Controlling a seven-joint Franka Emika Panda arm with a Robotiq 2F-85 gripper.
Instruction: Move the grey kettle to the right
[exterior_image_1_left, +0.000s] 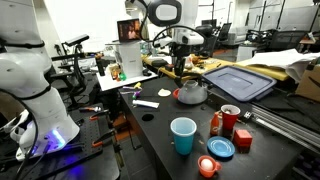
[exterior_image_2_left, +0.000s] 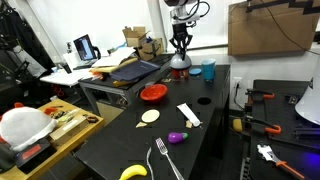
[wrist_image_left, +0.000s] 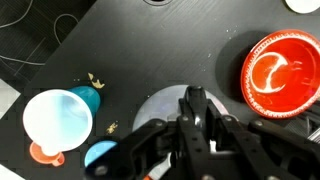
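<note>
gripper (wrist_image_left: 193, 105) closed, apparently clamped on grey kettle (wrist_image_left: 158, 108) | blue cup (wrist_image_left: 57, 118) near | red bowl (wrist_image_left: 278, 75) near

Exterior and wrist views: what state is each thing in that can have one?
grey kettle: upright, gripped by its top handle
claw: shut on the kettle's handle
blue cup: upright, empty
red bowl: upright, looks empty
laptop: open, screen lit

No readable text, label, brand or number anywhere; the laptop screen (exterior_image_2_left: 85, 47) too small and blurred.
</note>
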